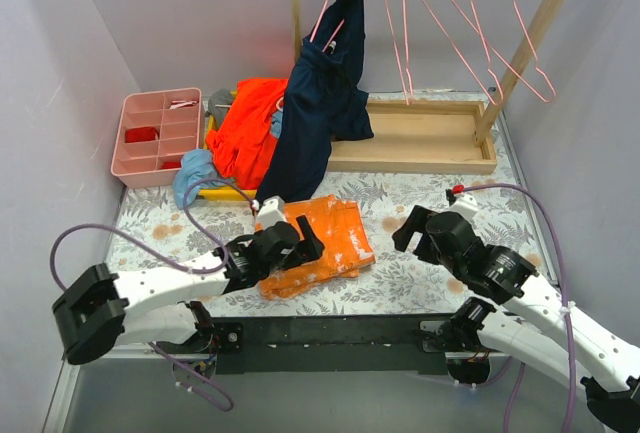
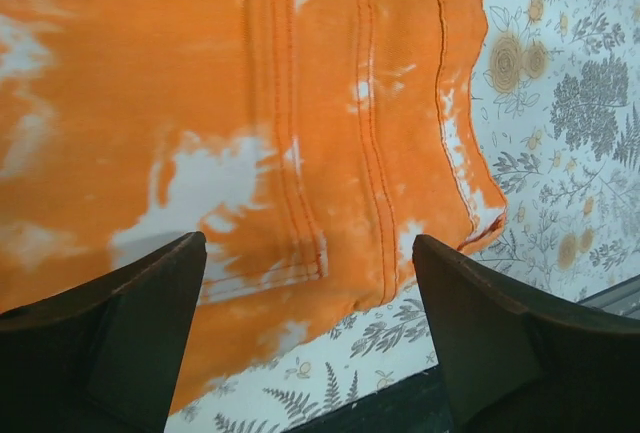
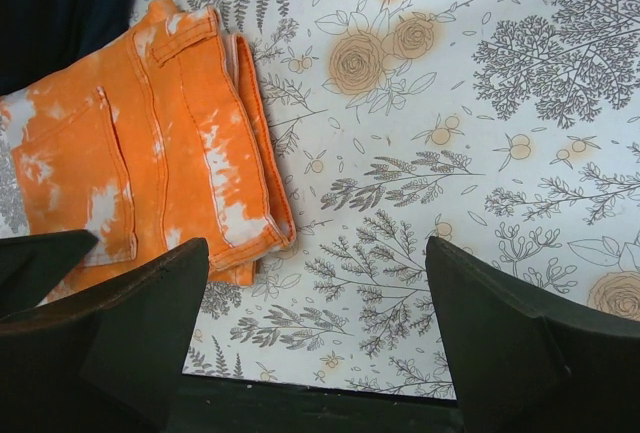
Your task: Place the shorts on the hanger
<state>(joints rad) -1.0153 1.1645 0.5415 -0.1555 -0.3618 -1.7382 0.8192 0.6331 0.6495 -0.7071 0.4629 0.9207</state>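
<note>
A red-orange garment lies crumpled in a pile at the back left, partly under the hanging navy garment (image 1: 318, 113). Several pink wire hangers (image 1: 447, 28) hang empty on the wooden rack; another one (image 1: 330, 15) carries the navy garment. My left gripper (image 1: 303, 240) is open and empty, low over the folded lighter orange shorts with white splotches (image 1: 325, 245), which fill the left wrist view (image 2: 200, 103) between the fingers (image 2: 308, 253). My right gripper (image 1: 412, 229) is open and empty above the flowered table cover (image 3: 318, 253), to the right of that garment (image 3: 150, 153).
A pink compartment tray (image 1: 160, 135) stands at the back left. A light blue cloth (image 1: 194, 175) and a yellow bin (image 1: 228, 192) lie by the pile. The wooden rack's base (image 1: 425, 138) takes the back right. The table's black front edge (image 1: 330, 331) is nearer to me than both grippers.
</note>
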